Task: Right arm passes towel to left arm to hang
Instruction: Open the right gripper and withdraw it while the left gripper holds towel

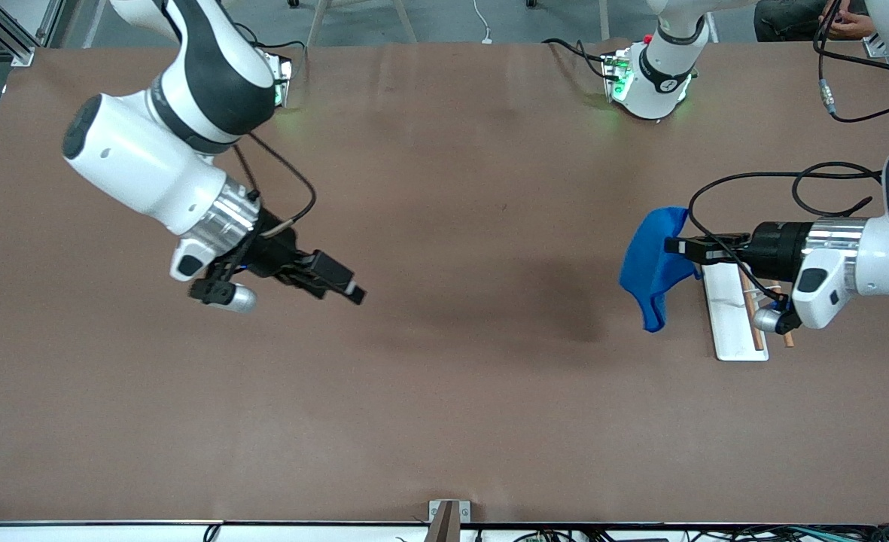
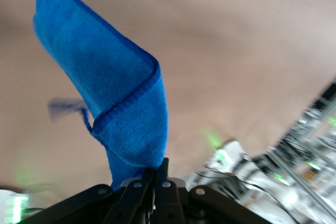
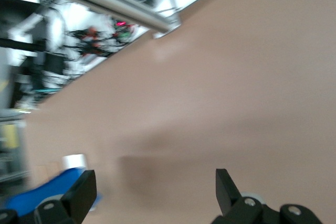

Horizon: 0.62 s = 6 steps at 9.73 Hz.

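From the front, the left hand (image 1: 674, 245) is clamped on a bright blue towel (image 1: 649, 265), which hangs from it in the air over the brown surface (image 1: 444, 361) toward the left arm's end. The towel droops to a point, and its lowest corner seems to clear the surface, though that is hard to judge. Just beside it lies a white rack base (image 1: 732, 312) with thin wooden rods (image 1: 753, 320), much of it covered by the left arm's wrist. The right hand (image 1: 339, 282) hangs over the surface toward the right arm's end, well apart from the towel, its fingers spread and holding nothing.

In the left wrist view, the two fingers (image 2: 153, 182) meet on a folded edge of the towel (image 2: 113, 90), whose hem is clear. A loose thread (image 2: 84, 116) trails from one corner, and the towel's top is cut off by the frame.

In the right wrist view, the black fingertips (image 3: 79, 195) stand wide apart over bare surface (image 3: 220, 87). A blue patch of towel (image 3: 44, 190) shows blurred near a small white shape (image 3: 73, 161) too indistinct to name.
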Motion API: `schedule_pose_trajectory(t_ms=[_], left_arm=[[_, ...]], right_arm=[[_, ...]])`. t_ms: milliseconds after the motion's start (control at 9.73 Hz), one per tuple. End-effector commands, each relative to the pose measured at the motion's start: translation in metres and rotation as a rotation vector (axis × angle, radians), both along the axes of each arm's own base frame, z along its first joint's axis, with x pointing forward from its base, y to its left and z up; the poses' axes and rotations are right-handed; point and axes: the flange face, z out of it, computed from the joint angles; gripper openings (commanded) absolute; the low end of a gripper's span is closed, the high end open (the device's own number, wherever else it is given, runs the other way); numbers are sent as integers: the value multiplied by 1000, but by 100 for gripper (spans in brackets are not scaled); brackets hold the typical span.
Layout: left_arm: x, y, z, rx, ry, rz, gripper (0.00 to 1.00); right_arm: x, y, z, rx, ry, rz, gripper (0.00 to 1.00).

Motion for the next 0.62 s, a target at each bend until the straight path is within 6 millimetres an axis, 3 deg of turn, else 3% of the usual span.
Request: schedule_pose_trajectory(t_ms=[0,103,206,514], left_arm=[[0,15,-19,134,-8,-26,0],[0,25,-23,190,-9,-36,0],[0,31,-28,231,-8,-52,0],[-1,50,-37,309,-23,-127,0]], right_arm=[[-12,-55,11,-294,3,47,100],[-14,-78,18,-368,16,83,100],[-16,-116,28,-404,39,116,100],[-44,-201,78,-443,67,177,100]])
